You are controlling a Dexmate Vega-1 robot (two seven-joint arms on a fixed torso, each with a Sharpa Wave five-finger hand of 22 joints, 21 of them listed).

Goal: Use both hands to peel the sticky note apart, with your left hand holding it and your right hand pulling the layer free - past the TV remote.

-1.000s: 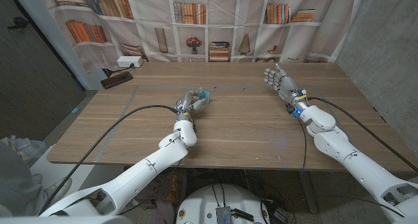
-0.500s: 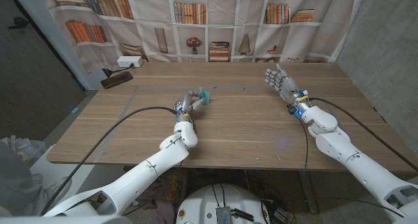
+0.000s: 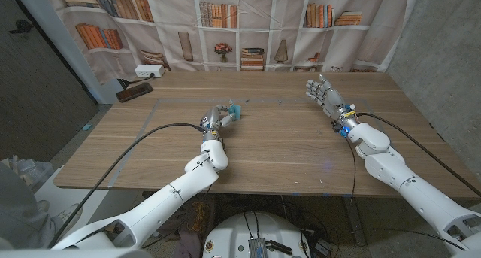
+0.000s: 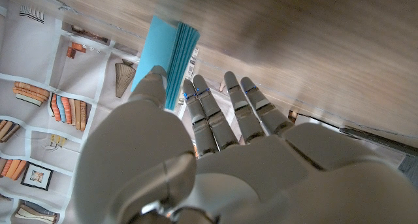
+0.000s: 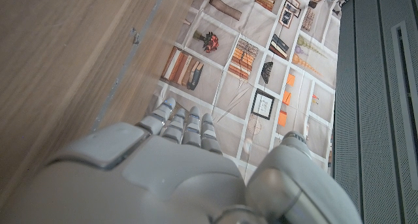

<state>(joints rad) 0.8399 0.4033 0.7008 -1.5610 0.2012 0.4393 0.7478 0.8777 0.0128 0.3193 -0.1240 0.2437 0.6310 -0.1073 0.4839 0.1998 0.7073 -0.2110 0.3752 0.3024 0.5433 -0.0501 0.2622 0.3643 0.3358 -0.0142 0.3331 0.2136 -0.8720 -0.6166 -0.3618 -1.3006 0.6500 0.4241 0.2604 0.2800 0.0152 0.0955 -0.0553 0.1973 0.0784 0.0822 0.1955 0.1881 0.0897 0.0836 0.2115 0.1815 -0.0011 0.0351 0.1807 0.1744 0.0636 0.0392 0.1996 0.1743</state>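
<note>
A light-blue sticky note pad (image 3: pixel 235 110) is pinched in my left hand (image 3: pixel 218 118) near the middle of the wooden table (image 3: pixel 278 149). In the left wrist view the pad (image 4: pixel 171 61) sits between the thumb and the fingers (image 4: pixel 202 113), its layered edge showing. My right hand (image 3: pixel 322 92) is raised at the far right of the table with fingers spread and nothing in it, well apart from the pad. The right wrist view looks along the palm of that hand (image 5: pixel 176 159) over bare wood. A dark TV remote (image 3: pixel 134 92) lies at the far left of the table.
A white power strip (image 3: pixel 148 71) sits at the table's back left, just beyond the remote. A bookshelf-print curtain (image 3: pixel 248 25) hangs behind the table. Black cables (image 3: pixel 135 149) run along both arms over the table's front edge.
My left hand has kept the pad in much the same place. The right hand has barely moved.
</note>
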